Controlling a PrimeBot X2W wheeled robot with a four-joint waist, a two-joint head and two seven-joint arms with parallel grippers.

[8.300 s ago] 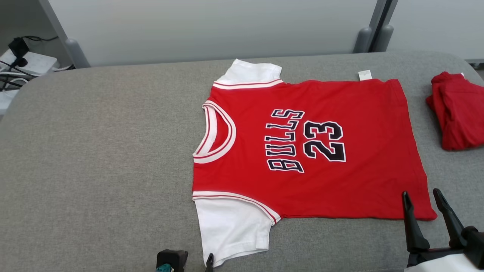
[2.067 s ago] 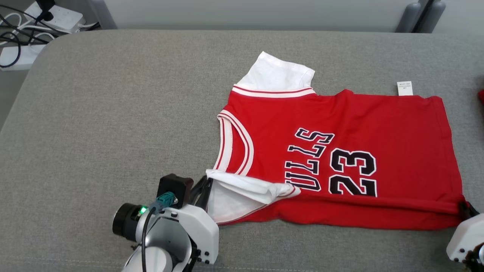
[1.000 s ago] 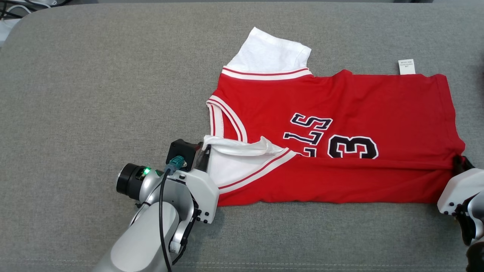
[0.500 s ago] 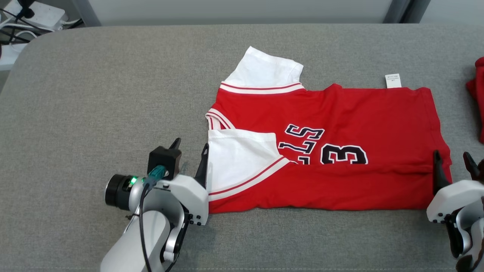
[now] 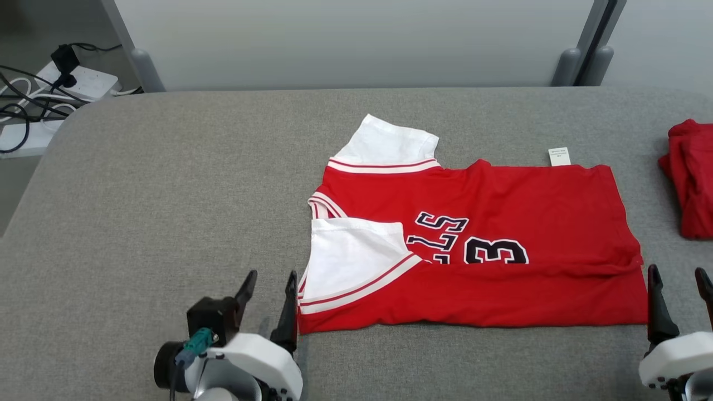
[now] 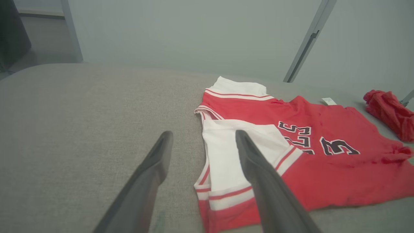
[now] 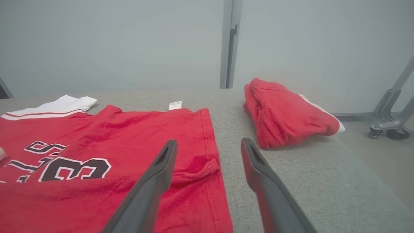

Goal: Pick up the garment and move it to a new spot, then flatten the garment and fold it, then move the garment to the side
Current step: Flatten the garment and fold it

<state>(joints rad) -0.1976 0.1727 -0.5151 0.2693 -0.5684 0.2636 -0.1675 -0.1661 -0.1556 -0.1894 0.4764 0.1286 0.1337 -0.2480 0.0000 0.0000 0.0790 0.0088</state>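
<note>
The garment is a red jersey with white sleeves and dark lettering, lying on the grey table. Its near long edge is folded up over the print, so the near white sleeve rests on the red front. The far sleeve lies flat. My left gripper stands open just left of the folded near corner, empty. My right gripper stands open off the hem's near right corner, empty. The left wrist view shows the sleeve past the open fingers; the right wrist view shows the hem.
A second red garment lies bunched at the table's right edge, also in the right wrist view. A power strip with cables sits on the floor at the far left. Grey partition panels stand behind the table.
Both grippers have opened and let go of the garment's near edge, which now lies folded over the front. Both have drawn back toward me. The head camera has tilted up.
</note>
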